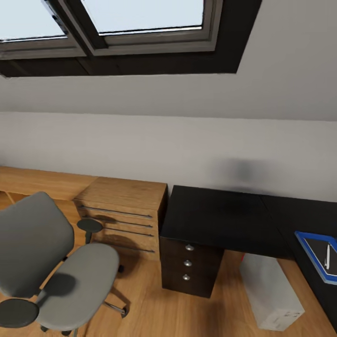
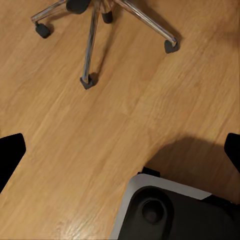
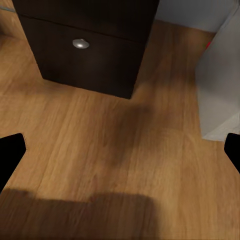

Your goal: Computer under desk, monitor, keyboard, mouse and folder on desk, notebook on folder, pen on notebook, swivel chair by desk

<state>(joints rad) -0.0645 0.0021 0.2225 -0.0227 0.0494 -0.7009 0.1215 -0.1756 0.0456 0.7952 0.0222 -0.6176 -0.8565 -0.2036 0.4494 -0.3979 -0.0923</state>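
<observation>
Left gripper (image 2: 120,150): fingertips show as dark wedges at the two edges of its wrist view, spread wide, nothing between them; released. It looks down on bare wood floor (image 2: 75,150), with the chrome star base of the swivel chair (image 2: 92,30) ahead and the robot's own base (image 2: 175,212) beneath. Right gripper (image 3: 120,152): same spread, empty; it faces the desk's drawer pedestal (image 3: 85,50), one silver knob visible, and beside that the computer (image 3: 220,85).

Judgement: both arms hang low and idle because the robot is travelling or lining up, not grasping.

Head view, places taken from the desk (image 1: 215,217):
- computer (image 1: 274,292) on the floor under the desk's right wing, just right of the drawers; already where it belongs.
- folder (image 1: 304,243) on the desk's far right, with the dark notebook (image 1: 318,255) on it and the pen (image 1: 328,256) on the notebook. Stack looks done.
- swivel chair (image 1: 56,262) left of the desk, well apart, in front of a light wooden dresser (image 1: 124,210) that touches the desk's left end. Likely the step left.

Hidden or unclear:
- folder stack cut by the picture's right edge.
- monitor, keyboard, mouse: placement cannot be checked.
- chair's base mostly hidden under its seat in the head view.
</observation>
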